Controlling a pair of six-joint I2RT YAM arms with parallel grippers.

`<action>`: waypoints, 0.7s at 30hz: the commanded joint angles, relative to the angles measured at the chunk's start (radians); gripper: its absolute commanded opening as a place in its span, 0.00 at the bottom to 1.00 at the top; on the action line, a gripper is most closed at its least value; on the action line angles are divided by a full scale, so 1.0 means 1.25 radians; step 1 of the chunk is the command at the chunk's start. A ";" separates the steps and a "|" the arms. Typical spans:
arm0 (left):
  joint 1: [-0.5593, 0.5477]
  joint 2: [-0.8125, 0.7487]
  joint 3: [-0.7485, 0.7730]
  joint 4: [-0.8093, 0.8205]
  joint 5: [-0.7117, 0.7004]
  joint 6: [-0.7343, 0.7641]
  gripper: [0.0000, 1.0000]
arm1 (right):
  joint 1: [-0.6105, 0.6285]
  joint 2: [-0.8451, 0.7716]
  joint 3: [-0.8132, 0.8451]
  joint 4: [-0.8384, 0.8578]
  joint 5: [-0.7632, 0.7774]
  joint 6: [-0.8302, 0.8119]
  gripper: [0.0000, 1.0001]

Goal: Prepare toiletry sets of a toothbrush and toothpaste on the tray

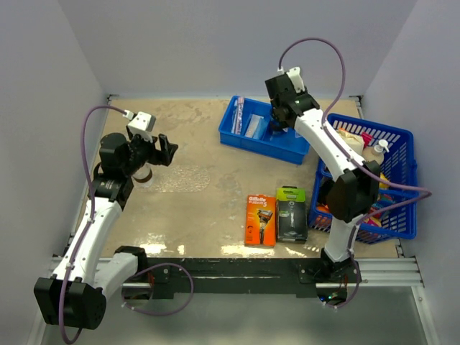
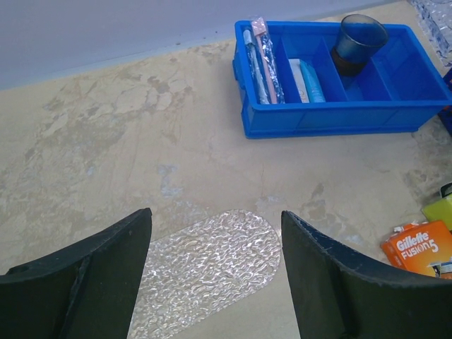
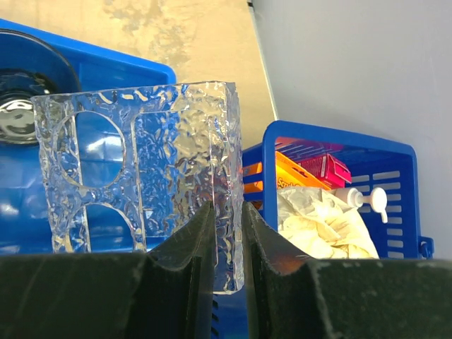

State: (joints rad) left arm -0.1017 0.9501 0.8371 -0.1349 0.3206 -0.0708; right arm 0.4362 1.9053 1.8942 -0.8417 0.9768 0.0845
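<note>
right gripper [image 3: 227,209]: clenched on clear textured holder [image 3: 141,141], above blue bin [image 2: 318,121]
left gripper [image 2: 215,215]: released, empty, over tray [image 2: 212,265]
toothbrush [image 2: 254,63]: in bin's left compartment, 1 o'clock from left jaws, axis 12-6; right arm nearer

Orange razor pack [image 2: 418,248], lower right of left wrist view: white print "Gillette FUSION5". Same pack in top view, lower centre: brand line only faintly legible. Black-green pack [image 1: 292,213] beside it: print unreadable.
</note>
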 commanded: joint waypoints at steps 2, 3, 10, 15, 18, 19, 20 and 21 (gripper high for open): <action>-0.012 0.001 -0.009 0.064 0.082 -0.008 0.78 | 0.000 -0.112 -0.050 0.085 -0.104 -0.060 0.00; -0.014 0.002 -0.008 0.066 0.100 -0.007 0.78 | 0.000 -0.124 -0.067 0.090 -0.140 -0.064 0.00; -0.051 0.028 -0.016 0.094 0.230 0.000 0.78 | 0.007 -0.234 -0.135 0.117 -0.296 -0.102 0.00; -0.076 0.035 -0.030 0.167 0.363 -0.032 0.78 | 0.052 -0.304 -0.202 0.138 -0.413 -0.139 0.00; -0.086 0.039 -0.034 0.194 0.413 -0.051 0.78 | 0.099 -0.333 -0.254 0.158 -0.483 -0.168 0.00; -0.087 0.041 -0.033 0.197 0.421 -0.054 0.78 | 0.110 -0.337 -0.268 0.163 -0.495 -0.179 0.00; -0.087 0.040 -0.034 0.202 0.426 -0.059 0.78 | 0.121 -0.341 -0.281 0.173 -0.525 -0.183 0.00; -0.087 0.041 -0.033 0.205 0.434 -0.061 0.78 | 0.140 -0.349 -0.304 0.178 -0.540 -0.184 0.00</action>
State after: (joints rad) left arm -0.2043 0.9997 0.8001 0.0216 0.7479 -0.1131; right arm 0.5453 1.5070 1.5814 -0.6968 0.4515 -0.0875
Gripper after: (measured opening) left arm 0.778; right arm 0.206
